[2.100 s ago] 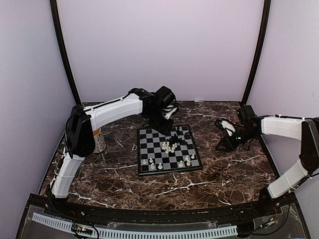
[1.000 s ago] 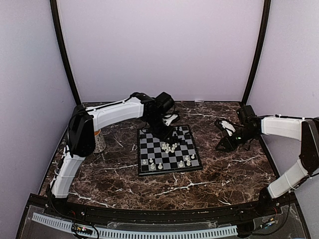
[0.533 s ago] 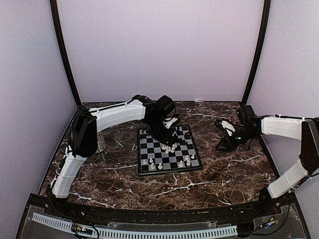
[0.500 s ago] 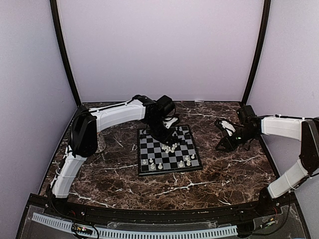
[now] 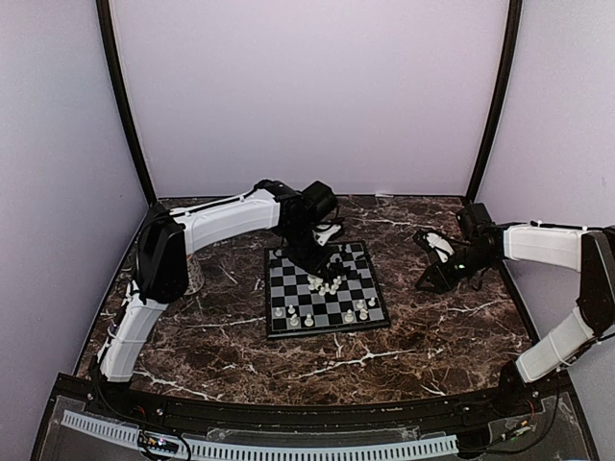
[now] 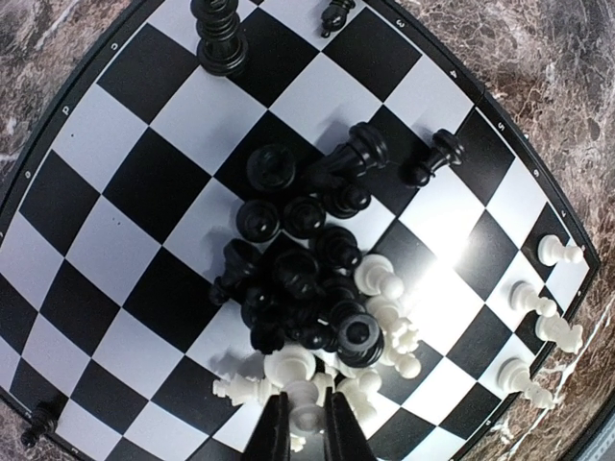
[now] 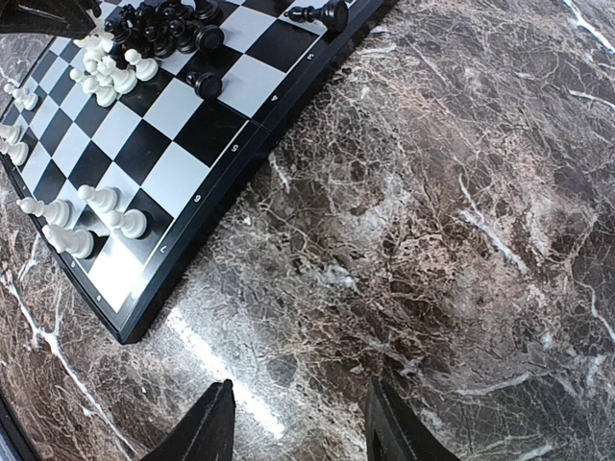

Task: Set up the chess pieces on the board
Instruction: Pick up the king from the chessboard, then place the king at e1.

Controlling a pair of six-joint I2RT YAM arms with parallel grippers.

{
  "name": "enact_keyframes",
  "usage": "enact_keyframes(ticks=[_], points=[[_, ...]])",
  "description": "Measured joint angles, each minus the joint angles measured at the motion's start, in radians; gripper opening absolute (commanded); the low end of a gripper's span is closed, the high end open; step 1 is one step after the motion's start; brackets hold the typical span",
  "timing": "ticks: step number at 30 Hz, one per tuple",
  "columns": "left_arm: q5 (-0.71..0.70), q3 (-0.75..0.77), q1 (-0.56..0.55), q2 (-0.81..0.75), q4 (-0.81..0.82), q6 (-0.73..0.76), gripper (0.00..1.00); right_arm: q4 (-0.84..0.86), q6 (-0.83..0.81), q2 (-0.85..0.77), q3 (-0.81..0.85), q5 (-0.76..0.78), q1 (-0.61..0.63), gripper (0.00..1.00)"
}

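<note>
A pale cup [image 5: 196,279] at the left of the dark marble tabletop [image 5: 423,336] is mostly hidden behind the left arm, so its contents cannot be seen. The small black-and-grey checked chessboard [image 5: 288,286] lies mid-table and bears a tangled heap of tiny black and white chess pieces [image 6: 307,288], too jumbled to count. Eight white pieces [image 6: 524,298] stand apart by one edge, and two black ones [image 6: 221,34] by another. The left gripper [image 6: 306,432], cut off by the frame, pinches one white piece [image 6: 304,411] at the heap's rim. The right gripper [image 7: 298,427] hovers half-spread, holding nothing, over bare marble beside the board.
</note>
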Motion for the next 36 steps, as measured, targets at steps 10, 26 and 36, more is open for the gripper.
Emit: enact_keyframes(ticks=[10,26,36], points=[[-0.039,0.000,0.000,-0.004,-0.035,0.005,0.03,0.000,-0.001,0.004,0.000,0.000,0.000,0.48],[-0.018,-0.031,0.000,-0.119,-0.025,0.005,0.04,0.000,-0.002,0.004,0.000,-0.002,0.000,0.48],[0.117,-0.171,-0.114,-0.226,0.006,0.080,0.05,0.000,-0.002,0.004,0.000,-0.005,0.000,0.48]])
